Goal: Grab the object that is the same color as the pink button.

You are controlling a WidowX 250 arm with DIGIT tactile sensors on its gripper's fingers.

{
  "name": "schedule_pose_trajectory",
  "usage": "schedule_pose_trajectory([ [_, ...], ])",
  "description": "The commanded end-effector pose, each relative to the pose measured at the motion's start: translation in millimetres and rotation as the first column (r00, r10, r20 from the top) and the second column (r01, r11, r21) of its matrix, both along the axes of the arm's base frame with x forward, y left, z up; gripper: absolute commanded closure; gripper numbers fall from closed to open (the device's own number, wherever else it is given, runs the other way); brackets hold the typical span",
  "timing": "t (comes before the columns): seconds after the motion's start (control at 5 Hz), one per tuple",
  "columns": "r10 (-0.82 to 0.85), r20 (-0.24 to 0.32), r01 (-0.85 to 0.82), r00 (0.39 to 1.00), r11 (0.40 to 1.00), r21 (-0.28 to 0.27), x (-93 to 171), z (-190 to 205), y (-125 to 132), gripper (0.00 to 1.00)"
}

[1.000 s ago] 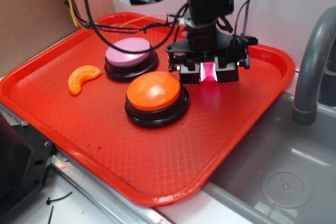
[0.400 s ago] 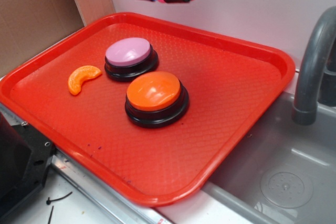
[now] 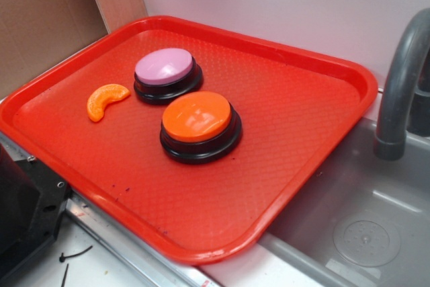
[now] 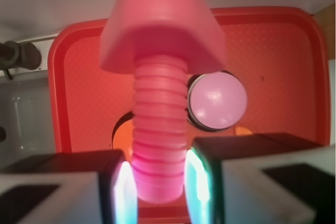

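In the wrist view my gripper (image 4: 157, 182) is shut on the ribbed shaft of the pink toy bolt (image 4: 160, 77), held high above the red tray (image 4: 79, 77) with its triangular head pointing away. The pink button (image 4: 217, 100) shows below, right of the shaft. In the exterior view the pink button (image 3: 164, 67) sits at the tray's back left. The gripper and bolt are out of the exterior view.
An orange-topped button (image 3: 198, 117) stands mid-tray (image 3: 282, 132) and peeks out behind the shaft in the wrist view (image 4: 123, 137). An orange crescent slice (image 3: 105, 99) lies at the left. A grey sink (image 3: 363, 220) and faucet (image 3: 403, 78) are to the right.
The gripper has lifted the pink bolt off the tray, risen up and to the left, and left the exterior view through the top. The buttons and the slice have not moved.
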State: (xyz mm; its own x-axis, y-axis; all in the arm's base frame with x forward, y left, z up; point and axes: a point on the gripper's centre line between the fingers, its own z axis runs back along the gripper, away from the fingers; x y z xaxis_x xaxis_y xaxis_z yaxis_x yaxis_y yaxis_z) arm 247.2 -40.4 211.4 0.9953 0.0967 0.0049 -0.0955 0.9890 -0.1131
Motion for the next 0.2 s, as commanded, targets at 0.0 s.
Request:
schedule_pose_trajectory([
  [0.0, 0.102, 0.101, -0.101, 0.990, 0.995, -0.016, 15.4, 18.2, 21.0, 1.00],
])
